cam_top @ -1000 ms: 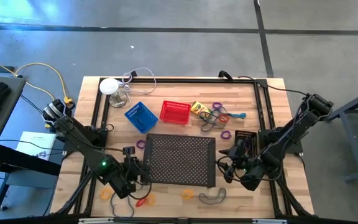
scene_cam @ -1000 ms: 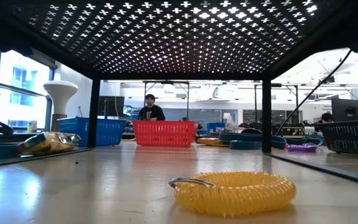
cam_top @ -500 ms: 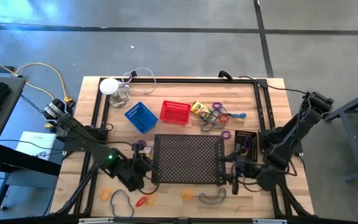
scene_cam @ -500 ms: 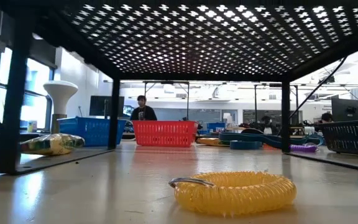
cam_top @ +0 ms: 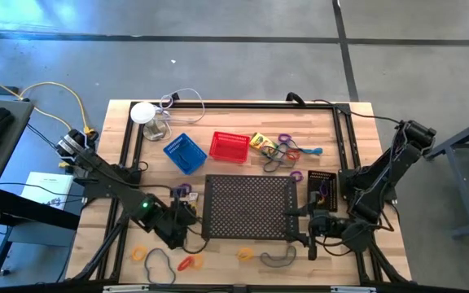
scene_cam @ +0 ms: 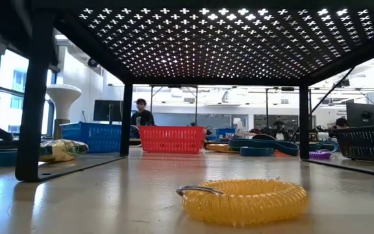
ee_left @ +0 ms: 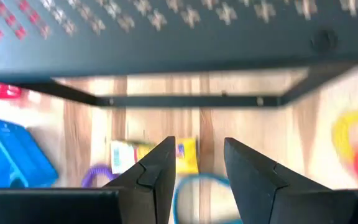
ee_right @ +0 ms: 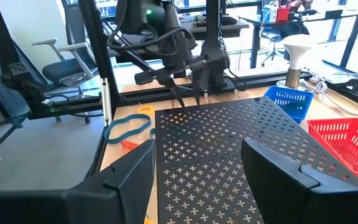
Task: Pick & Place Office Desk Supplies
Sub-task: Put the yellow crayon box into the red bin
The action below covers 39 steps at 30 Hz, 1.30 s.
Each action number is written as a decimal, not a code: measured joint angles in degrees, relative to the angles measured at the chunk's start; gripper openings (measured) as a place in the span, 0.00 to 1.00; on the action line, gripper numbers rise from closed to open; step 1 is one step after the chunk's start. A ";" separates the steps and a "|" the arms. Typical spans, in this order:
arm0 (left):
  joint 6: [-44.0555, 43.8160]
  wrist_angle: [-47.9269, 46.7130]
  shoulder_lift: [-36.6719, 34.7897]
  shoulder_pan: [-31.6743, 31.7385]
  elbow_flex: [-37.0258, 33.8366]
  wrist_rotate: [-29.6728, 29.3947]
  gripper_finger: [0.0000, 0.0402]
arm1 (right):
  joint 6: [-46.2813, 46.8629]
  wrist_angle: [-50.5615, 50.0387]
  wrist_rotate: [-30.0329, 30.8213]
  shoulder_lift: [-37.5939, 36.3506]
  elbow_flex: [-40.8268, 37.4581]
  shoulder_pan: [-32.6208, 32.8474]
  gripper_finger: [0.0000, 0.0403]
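Note:
The flat black perforated tray [cam_top: 247, 207] stands on legs [scene_cam: 34, 97] mid-table. My left gripper [cam_top: 189, 218] is open at the tray's left edge, fingers pointing down; between them a yellow crayon box [ee_left: 185, 155] and a blue loop [ee_left: 197, 186] lie on the wood. My right gripper [cam_top: 301, 230] is open at the tray's right edge, its fingers [ee_right: 129, 177] spread level over the tray top [ee_right: 216, 155]. Blue basket [cam_top: 184, 152], red basket [cam_top: 229, 146] and black basket [cam_top: 322, 185] sit on the table. A yellow coiled loop [scene_cam: 242, 200] lies in front of the tray's near edge. My left gripper stands close beside the tray's left edge [ee_right: 166, 112], but I cannot tell whether a finger touches it. My right gripper reaches level from the table's right over the tray's right edge; that edge is hidden under its fingers, so I cannot tell whether it touches.
A heap of loops [cam_top: 283, 153] and a second yellow box [cam_top: 260, 141] lie near the far edge. More loops [cam_top: 187, 263] and a grey one [cam_top: 279, 259] line the near edge. A white round disc on a stand [cam_top: 143, 112] is at the far left.
The perforated tray has slid along the table toward its right edge, still on its legs. My left gripper has barely moved. My right gripper has drawn back toward the near edge and turned level, facing the tray.

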 joint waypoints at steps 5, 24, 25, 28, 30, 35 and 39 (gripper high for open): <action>2.90 -6.45 0.00 -2.40 0.00 0.44 0.32 | 0.44 0.02 0.00 0.00 0.00 0.00 0.56; 1.94 -4.57 0.96 -0.11 -6.27 -3.78 0.65 | 2.16 -0.45 -0.14 0.04 0.00 0.00 0.56; -0.60 -3.94 0.96 0.11 -6.35 -4.41 0.65 | 2.95 -0.95 -0.15 0.04 0.00 0.00 0.56; -10.85 -3.70 0.96 0.75 -6.42 -4.61 0.65 | 4.68 -1.96 -0.37 0.04 0.00 0.00 0.56; -18.75 -3.57 0.96 1.09 -6.45 -3.53 0.65 | 5.35 -2.47 -0.41 0.04 0.00 0.00 0.56; -32.49 -3.42 1.46 1.14 -6.74 -3.76 0.65 | 6.46 -2.97 -0.42 0.07 0.00 0.00 0.56; -36.66 -3.18 3.85 1.14 -6.91 -8.20 0.65 | 6.61 -2.99 -0.44 0.07 0.00 0.00 0.56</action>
